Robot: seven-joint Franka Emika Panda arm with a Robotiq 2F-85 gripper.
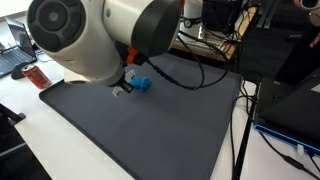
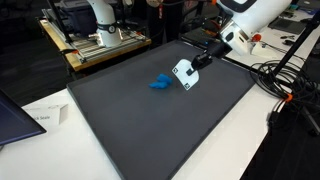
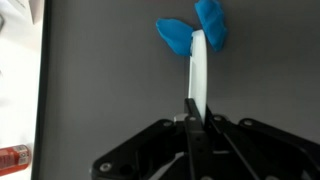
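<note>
My gripper is shut on a thin flat white piece, held edge-on between the jaws in the wrist view. In an exterior view the white piece shows a square face with dark marks, hanging from the gripper just above the dark mat. A crumpled blue object lies on the mat at the far end of the white piece, but not touching it. Both exterior views show the blue object beside the piece. The arm's bulk hides most of the gripper in an exterior view.
The mat covers most of a white table. A red can stands off the mat's edge, and the wrist view shows the can too. Black cables cross the far side. A laptop and paper sit at a corner.
</note>
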